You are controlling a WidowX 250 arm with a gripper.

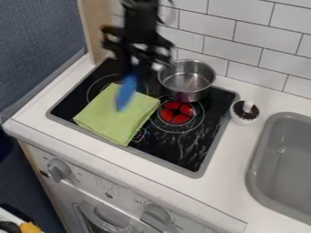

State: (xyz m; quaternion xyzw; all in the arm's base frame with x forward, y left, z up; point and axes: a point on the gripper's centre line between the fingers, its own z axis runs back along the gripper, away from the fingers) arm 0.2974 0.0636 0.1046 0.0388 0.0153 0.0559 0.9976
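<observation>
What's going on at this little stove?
The robot's gripper holds a blurred blue object above a folded green cloth on the black stovetop. A metal pot stands at the back of the stovetop, behind a red burner, and a small white cup sits between stovetop and sink.

This looks like a toy kitchen. A black cooktop [176, 152] sits near a grey sink [288, 159], with a white tiled wall [258, 50] behind and control knobs [59, 169] below.

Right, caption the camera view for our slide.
Tool holding a blue object above a folded green cloth on a stovetop.
</observation>
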